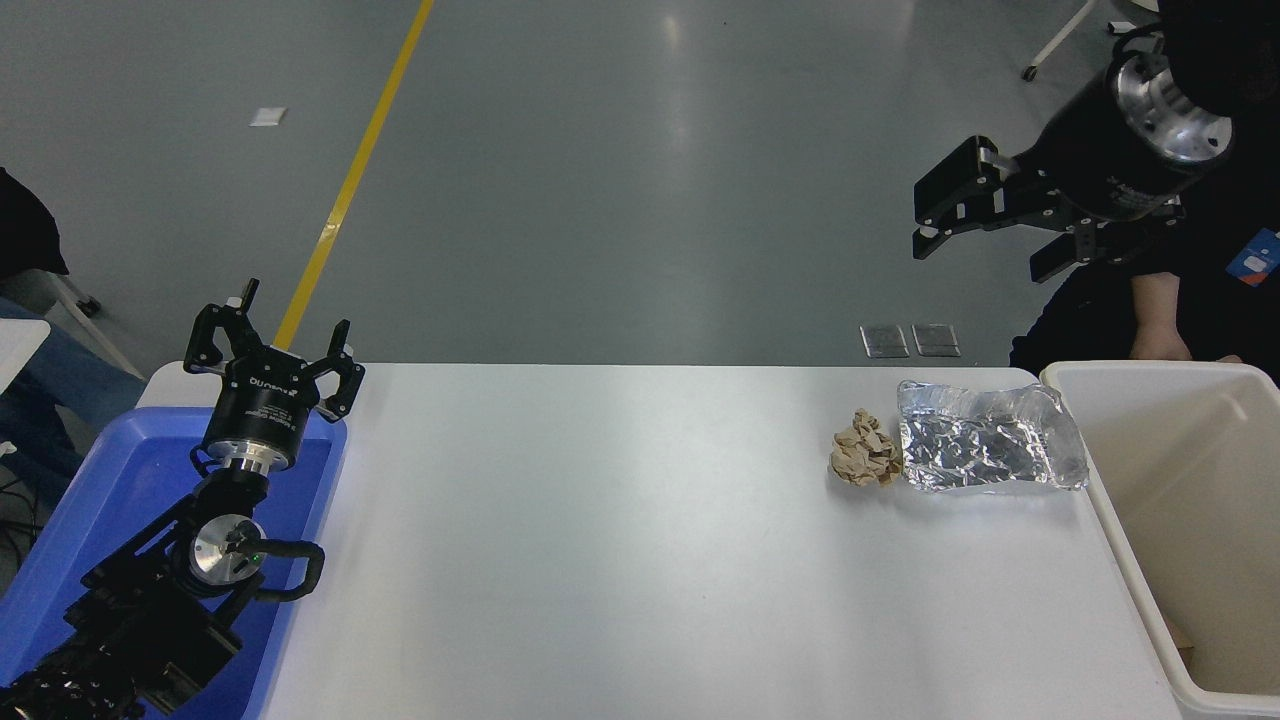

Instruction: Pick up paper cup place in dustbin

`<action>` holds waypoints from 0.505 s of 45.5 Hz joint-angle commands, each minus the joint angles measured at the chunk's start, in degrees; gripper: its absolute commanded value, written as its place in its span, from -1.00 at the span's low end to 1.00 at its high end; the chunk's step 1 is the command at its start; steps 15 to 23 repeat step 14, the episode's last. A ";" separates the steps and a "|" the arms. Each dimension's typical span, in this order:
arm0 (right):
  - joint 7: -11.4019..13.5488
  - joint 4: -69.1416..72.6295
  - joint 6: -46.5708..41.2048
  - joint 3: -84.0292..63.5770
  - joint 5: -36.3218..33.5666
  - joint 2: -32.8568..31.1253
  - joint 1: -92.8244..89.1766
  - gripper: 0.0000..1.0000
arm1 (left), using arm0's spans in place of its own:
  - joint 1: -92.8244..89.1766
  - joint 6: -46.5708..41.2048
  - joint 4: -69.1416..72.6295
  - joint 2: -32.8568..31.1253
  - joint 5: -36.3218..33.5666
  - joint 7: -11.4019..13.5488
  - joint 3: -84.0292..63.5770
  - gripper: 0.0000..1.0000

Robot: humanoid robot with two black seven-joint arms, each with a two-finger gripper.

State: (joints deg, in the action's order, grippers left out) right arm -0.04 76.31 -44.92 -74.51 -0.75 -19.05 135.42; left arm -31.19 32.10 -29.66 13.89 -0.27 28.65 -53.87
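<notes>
Inside, dustbin [1120,470] shows a brown scrap; blue tray [60,520] bare.

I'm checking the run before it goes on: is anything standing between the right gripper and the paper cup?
No paper cup shows on the table, so that cannot be judged. The right gripper is open and empty, high above the foil bag and paper wad beside the dustbin.

— You get bright, even overhead light; a pale glare streak runs down the grey floor [690,150] beyond the table [640,560].

— Sharp throughout, with soft sheen on that tabletop.
</notes>
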 commanded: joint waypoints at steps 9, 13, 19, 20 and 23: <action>0.04 2.00 -0.08 -0.99 0.22 0.15 -0.42 1.00 | 0.07 -0.02 -0.05 0.00 0.00 0.00 0.00 0.96; 0.04 2.00 -0.08 -0.99 0.22 0.15 -0.42 1.00 | 0.07 -0.02 -0.05 0.00 0.00 0.00 0.00 0.96; 0.04 2.00 -0.08 -0.99 0.22 0.15 -0.42 1.00 | -0.01 -0.02 -0.05 0.00 0.00 0.00 0.00 0.96; 0.04 2.00 -0.08 -0.99 0.22 0.15 -0.42 1.00 | -0.01 -0.02 -0.05 0.00 0.00 0.00 0.00 0.96; 0.04 2.00 -0.08 -0.99 0.22 0.15 -0.42 1.00 | -0.01 -0.02 -0.05 0.00 0.00 0.00 0.00 0.96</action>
